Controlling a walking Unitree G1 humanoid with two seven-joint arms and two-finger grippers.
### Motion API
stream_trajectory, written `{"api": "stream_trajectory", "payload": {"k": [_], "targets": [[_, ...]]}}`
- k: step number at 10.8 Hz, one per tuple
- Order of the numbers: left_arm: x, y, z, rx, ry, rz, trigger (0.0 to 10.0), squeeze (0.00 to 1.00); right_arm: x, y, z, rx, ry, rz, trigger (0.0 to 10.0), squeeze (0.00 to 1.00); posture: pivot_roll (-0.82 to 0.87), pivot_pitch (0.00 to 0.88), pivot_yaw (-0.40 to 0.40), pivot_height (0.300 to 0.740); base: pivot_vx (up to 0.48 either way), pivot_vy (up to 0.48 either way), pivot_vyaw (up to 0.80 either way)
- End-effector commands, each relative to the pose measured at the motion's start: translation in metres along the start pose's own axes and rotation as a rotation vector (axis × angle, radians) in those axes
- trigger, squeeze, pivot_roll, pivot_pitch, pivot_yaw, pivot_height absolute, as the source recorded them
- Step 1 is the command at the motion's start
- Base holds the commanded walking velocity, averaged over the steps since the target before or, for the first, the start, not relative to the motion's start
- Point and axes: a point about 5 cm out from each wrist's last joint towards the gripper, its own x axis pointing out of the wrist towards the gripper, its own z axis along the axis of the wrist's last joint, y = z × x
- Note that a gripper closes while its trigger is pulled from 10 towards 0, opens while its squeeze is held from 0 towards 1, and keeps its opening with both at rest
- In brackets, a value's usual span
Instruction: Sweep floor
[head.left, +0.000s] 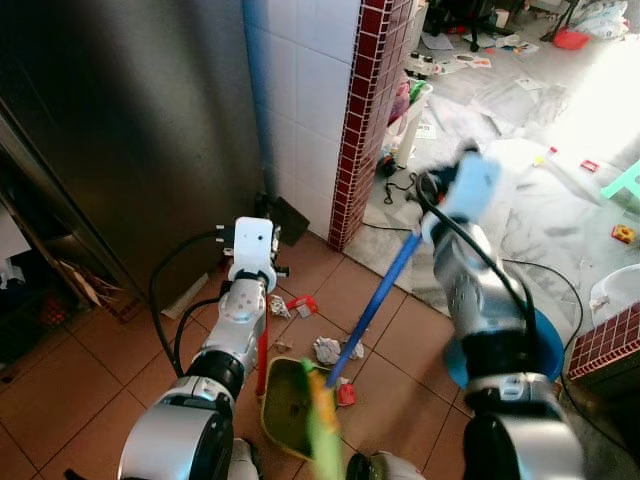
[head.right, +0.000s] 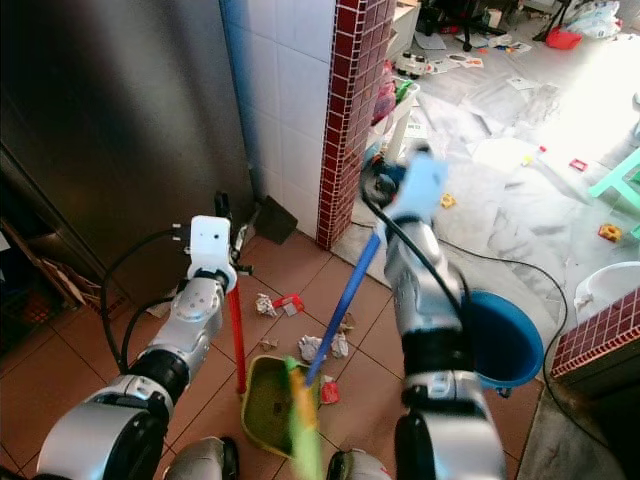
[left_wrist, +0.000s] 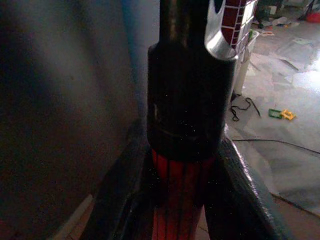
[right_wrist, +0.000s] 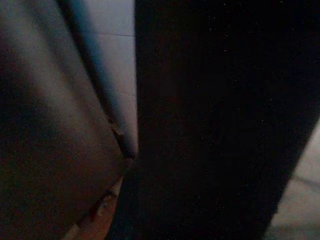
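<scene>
The left tool (left_wrist: 185, 200) gripped the dustpan's red handle (head.right: 236, 340); the right tool (head.left: 428, 190) held the blue broom (head.left: 375, 305), its grip unclear; paper scraps (head.left: 327, 350) lay beside the dustpan (head.left: 290, 405) on the tiled floor (head.left: 60, 380).

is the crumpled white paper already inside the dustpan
No, the crumpled white paper lies on the tiles just beyond the dustpan, not in it.

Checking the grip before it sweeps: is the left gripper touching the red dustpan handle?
Touching. In the left wrist view the left gripper has a black finger on each side of the red dustpan handle, pressed against it with no gap.
</scene>
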Motion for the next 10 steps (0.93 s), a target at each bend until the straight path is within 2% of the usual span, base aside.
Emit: {"api": "stream_trajectory", "payload": {"k": [1, 3, 4, 5, 6, 7, 8, 9, 10], "targets": [[0.002, -0.001, 0.004, -0.008, -0.007, -0.028, 10.0, 0.00, 0.003, 0.011, 0.022, -0.080, -0.060, 0.061, 10.0, 0.00, -0.10, 0.105, 0.003, 0.740, 0.000, 0.000, 0.00], [-0.001, 0.008, 0.009, -0.053, -0.047, -0.014, 10.0, 0.00, -0.001, 0.027, 0.037, -0.183, -0.144, 0.191, 10.0, 0.00, -0.07, 0.101, 0.025, 0.740, 0.000, 0.000, 0.00], [-0.004, 0.010, 0.010, -0.069, -0.056, -0.017, 10.0, 0.00, -0.009, 0.038, 0.050, -0.317, -0.273, 0.262, 10.0, 0.00, -0.05, 0.093, 0.032, 0.740, 0.000, 0.000, 0.00], [-0.006, 0.013, 0.010, -0.064, -0.059, -0.003, 10.0, 0.00, -0.019, 0.048, 0.058, -0.376, -0.369, 0.321, 10.0, 0.00, -0.05, 0.082, 0.039, 0.740, 0.000, 0.000, 0.00], [-0.011, 0.015, 0.011, -0.078, -0.033, 0.008, 10.0, 0.00, -0.028, 0.050, 0.052, -0.468, -0.442, 0.312, 10.0, 0.00, -0.04, 0.078, 0.038, 0.740, 0.000, 0.000, 0.00], [-0.014, 0.014, 0.011, -0.083, -0.030, -0.007, 10.0, 0.00, -0.031, 0.047, 0.049, -0.501, -0.455, 0.271, 10.0, 0.00, -0.04, 0.076, 0.033, 0.740, 0.000, 0.000, 0.00], [-0.025, 0.015, 0.008, -0.031, -0.030, -0.042, 10.0, 0.00, -0.035, 0.037, 0.039, -0.548, -0.478, 0.167, 10.0, 0.00, -0.02, 0.077, 0.028, 0.740, 0.000, 0.000, 0.00], [-0.030, 0.023, 0.008, 0.018, -0.017, -0.010, 10.0, 0.00, -0.036, 0.026, 0.027, -0.538, -0.442, 0.096, 10.0, 0.00, -0.02, 0.077, 0.028, 0.740, 0.000, 0.000, 0.00], [-0.034, 0.042, 0.016, 0.064, -0.068, 0.096, 10.0, 0.00, -0.037, 0.012, 0.008, -0.466, -0.350, 0.012, 10.0, 0.00, -0.02, 0.087, 0.033, 0.740, 0.000, 0.000, 0.00]]}}
